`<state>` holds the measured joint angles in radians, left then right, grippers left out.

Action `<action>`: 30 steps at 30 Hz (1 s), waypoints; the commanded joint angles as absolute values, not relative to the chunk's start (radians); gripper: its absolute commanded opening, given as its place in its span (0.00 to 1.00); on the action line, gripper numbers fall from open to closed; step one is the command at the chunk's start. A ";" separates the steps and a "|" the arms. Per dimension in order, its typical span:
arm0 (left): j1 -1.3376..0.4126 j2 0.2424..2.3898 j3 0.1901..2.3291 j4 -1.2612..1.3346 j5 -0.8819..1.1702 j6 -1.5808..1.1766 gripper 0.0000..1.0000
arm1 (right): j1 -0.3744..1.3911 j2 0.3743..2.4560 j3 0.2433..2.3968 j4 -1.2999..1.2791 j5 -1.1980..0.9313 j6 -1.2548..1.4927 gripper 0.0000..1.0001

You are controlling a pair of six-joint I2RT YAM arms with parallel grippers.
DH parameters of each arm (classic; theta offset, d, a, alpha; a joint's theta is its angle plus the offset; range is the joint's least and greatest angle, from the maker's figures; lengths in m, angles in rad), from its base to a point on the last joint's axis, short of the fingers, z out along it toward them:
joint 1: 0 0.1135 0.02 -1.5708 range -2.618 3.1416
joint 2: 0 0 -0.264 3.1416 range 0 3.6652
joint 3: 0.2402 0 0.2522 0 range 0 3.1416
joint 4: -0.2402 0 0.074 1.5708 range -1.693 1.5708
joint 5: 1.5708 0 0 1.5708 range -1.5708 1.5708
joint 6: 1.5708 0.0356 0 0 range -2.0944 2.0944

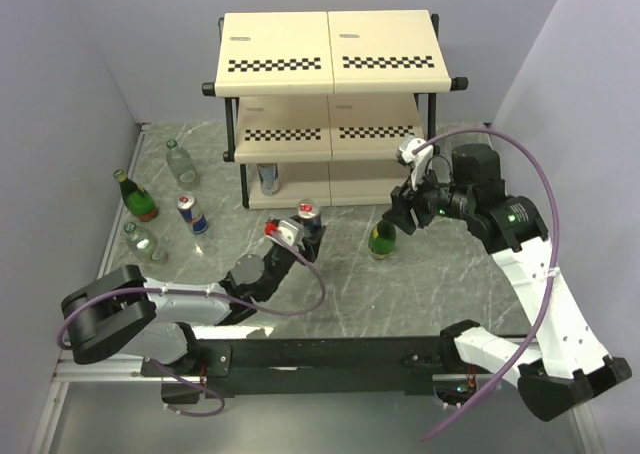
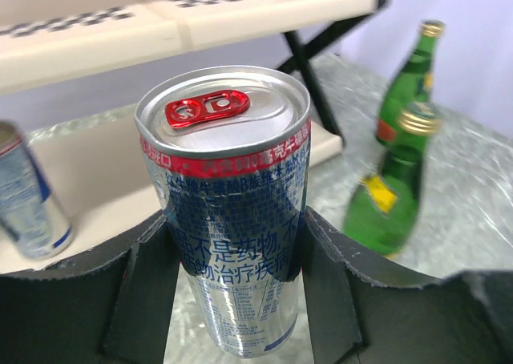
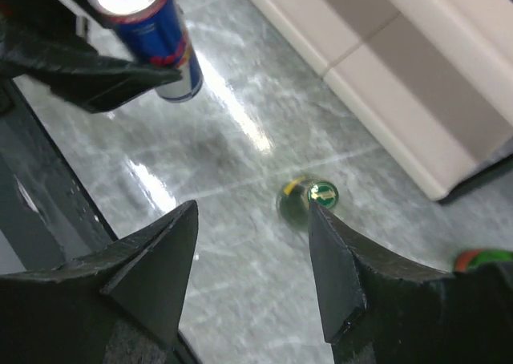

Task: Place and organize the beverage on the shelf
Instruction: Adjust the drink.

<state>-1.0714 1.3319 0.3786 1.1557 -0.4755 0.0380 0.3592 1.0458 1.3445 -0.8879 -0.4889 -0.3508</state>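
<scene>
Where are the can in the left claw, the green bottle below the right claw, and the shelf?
can (image 2: 228,220): left wrist view, its printed side.
green bottle (image 1: 380,244): top external view, its lower body.
shelf (image 1: 280,39): top external view, its bare top board.

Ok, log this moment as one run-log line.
left gripper: shut on can, near shelf front | right gripper: open, over green bottle | shelf: second can on bottom tier
</scene>
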 commanded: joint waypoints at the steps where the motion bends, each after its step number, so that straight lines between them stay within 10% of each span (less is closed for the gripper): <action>1: -1.005 1.315 0.342 1.434 -0.428 -0.054 0.01 | 0.315 0.964 1.283 -0.735 -0.616 -0.318 0.64; 30: -0.792 1.720 0.465 1.833 -0.275 -0.024 0.00 | 0.106 0.893 1.016 -0.583 -0.864 -0.341 0.64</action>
<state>-0.7986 1.7626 0.4450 1.2491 -0.3084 -0.0338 0.1112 0.8814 1.0096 -0.5892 -0.8181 -0.3183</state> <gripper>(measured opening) 0.595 0.644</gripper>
